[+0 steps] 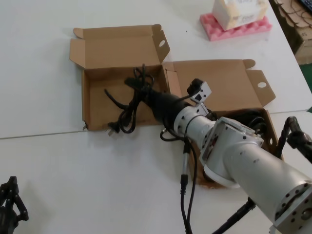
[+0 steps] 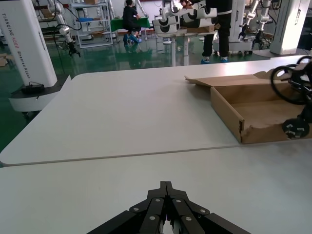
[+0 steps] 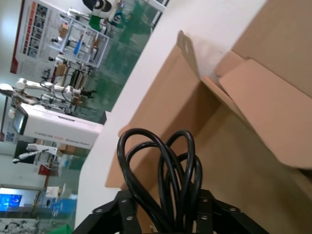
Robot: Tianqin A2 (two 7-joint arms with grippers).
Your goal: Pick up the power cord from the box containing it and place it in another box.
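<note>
My right gripper [image 1: 140, 91] is opening around the power cord [image 1: 130, 109] over the left box [image 1: 96, 123], the one with the wavy front wall and small corner tear. The cord's loops hang into that box, with the plug [image 1: 113, 129] at its front wall. In the right wrist view the cord [image 3: 170, 165] is between the fingers [image 3: 123, 210]. The straight-walled box [image 1: 229, 80] stands to the right, largely hidden by my right arm. My left gripper [image 2: 166, 187] is shut and empty, parked well above the table at the near left [image 1: 9, 200]. The left wrist view shows the torn box [image 2: 253, 132] and the hanging plug [image 2: 295, 127].
A white packet on pink foam [image 1: 234, 24] sits at the far side of the table. A cardboard crate [image 1: 295, 22] stands at the far right edge. A seam [image 1: 44, 134] runs across the white table. My arm's own cable [image 1: 185, 183] dangles near the front.
</note>
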